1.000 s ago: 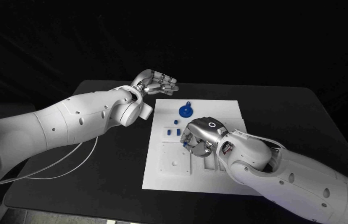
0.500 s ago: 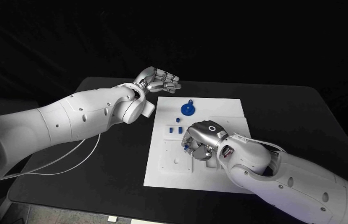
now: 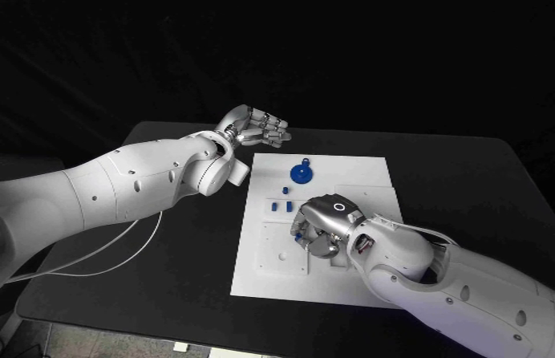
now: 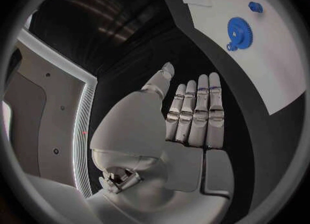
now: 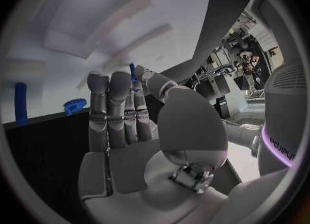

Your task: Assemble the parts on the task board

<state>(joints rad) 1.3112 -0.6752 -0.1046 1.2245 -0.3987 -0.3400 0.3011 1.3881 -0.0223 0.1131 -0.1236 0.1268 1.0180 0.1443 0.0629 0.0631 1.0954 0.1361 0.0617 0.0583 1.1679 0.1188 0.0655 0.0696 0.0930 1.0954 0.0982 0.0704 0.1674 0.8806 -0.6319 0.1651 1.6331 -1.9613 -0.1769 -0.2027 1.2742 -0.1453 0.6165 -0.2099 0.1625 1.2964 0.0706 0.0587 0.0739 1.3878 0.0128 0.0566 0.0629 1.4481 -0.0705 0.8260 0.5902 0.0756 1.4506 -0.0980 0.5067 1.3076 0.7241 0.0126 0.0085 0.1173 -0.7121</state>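
Bench point(image 3: 463, 173) black beneath your white task board point(image 3: 358, 278), where a blue gear point(image 3: 298, 174) lies near the far edge. Your right hand point(image 3: 322, 223) pinches a small blue pin point(image 5: 133, 73) over the board's middle; your left hand point(image 3: 253, 130) hovers beyond it, fingers straight, holding nothing.

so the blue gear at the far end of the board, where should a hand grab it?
Probably by the rim, from above. The blue gear lies flat on the task board, so only its toothed edge and top face are open; fingertips on opposite sides of the rim look the likeliest hold. A small blue knob sits at its far edge, so grip across the other sides. The left hand hovers nearest, holding nothing.
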